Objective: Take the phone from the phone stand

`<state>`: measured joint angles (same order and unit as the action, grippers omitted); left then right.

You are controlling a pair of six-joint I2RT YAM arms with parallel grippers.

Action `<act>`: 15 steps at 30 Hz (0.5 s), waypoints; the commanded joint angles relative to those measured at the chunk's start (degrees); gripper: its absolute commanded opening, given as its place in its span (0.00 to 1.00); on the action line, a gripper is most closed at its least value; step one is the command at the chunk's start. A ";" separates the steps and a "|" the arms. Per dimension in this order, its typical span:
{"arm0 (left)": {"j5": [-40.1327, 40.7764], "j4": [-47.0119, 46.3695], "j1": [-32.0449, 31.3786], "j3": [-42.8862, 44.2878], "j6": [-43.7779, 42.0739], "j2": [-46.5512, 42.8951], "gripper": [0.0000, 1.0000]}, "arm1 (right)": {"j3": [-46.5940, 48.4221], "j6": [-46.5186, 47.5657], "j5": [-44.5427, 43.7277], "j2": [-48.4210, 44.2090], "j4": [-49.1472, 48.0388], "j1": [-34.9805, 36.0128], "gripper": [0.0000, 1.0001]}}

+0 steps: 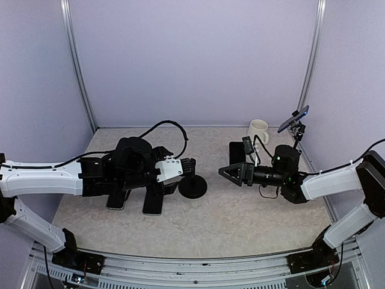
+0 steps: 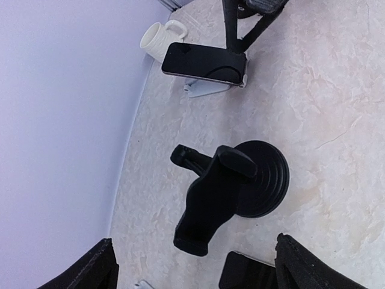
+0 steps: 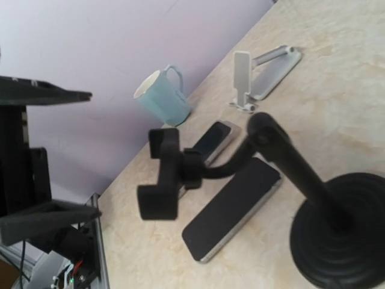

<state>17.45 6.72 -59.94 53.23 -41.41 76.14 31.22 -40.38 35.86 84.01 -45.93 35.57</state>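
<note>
Reads as a robotics lab test cell, not a home or an office. Closed in on the left, far and right sides by plain lilac panels (image 1: 192,60) set between bare aluminium posts (image 1: 77,66). Built around a marbled beige worktop (image 1: 240,223), edged on the near side by a slotted metal rail (image 1: 192,265). Fitted with a white-and-black left arm (image 1: 42,179) and right arm (image 1: 337,180) bolted at the near corners, with loose black cables (image 1: 165,124) and exposed electronics showing a small green light (image 3: 71,278). Dressed only with staged props: black and light grey phone stands (image 1: 192,185), phones (image 1: 153,203) lying flat, two mugs (image 1: 258,129).
</note>
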 commanded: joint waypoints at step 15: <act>4.45 -1.47 1.24 9.91 -15.11 15.76 0.67 | -5.88 -2.36 5.21 -4.99 -3.24 -7.28 0.96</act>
<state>19.49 8.32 -59.33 61.39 -53.39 90.45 26.48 -41.93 39.44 79.90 -46.74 29.21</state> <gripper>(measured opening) 0.713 0.967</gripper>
